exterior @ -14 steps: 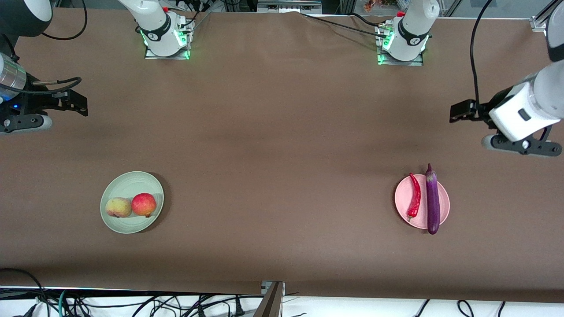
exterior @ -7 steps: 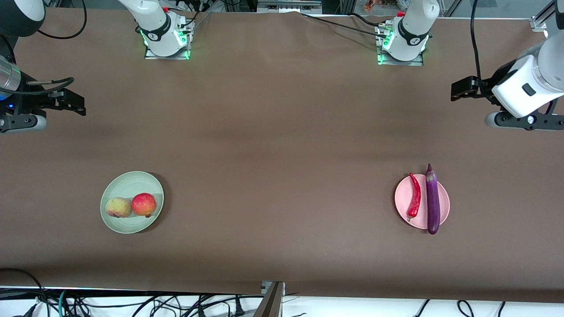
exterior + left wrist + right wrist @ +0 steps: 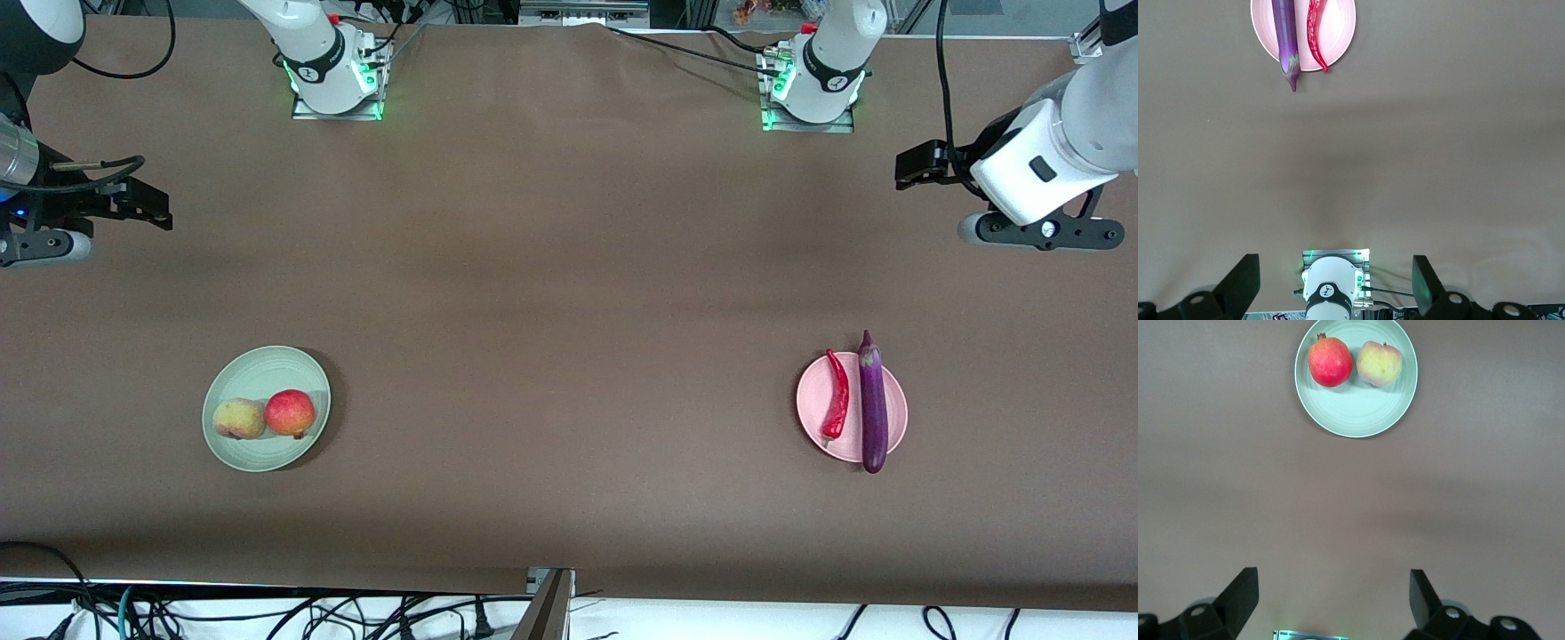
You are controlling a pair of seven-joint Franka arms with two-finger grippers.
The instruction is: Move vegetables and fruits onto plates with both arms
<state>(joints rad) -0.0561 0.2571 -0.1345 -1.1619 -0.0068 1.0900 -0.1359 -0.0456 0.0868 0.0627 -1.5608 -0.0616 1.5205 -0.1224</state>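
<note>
Presently the pink plate [image 3: 896, 418] serves as reference, sitting on the brown bench [image 3: 569, 293] toward the left arm's end. On it lie the purple eggplant [image 3: 872, 404], both ends overhanging the rim, and the red chili pepper [image 3: 837, 398] just beside it, on the side toward the right arm's end. Well apart from this plate, toward the right arm's end, the mint green plate [image 3: 258, 369] carries the pale peach [image 3: 238, 419] and the redder fruit [image 3: 291, 413], close to each other. Left claw [image 3: 1335, 283] hangs over bare bench, well clear of the pink plate, fingers spread wide, holding nothing. Right claw [image 3: 1335, 600] is likewise spread and unloaded over bare bench at its own end.
</note>
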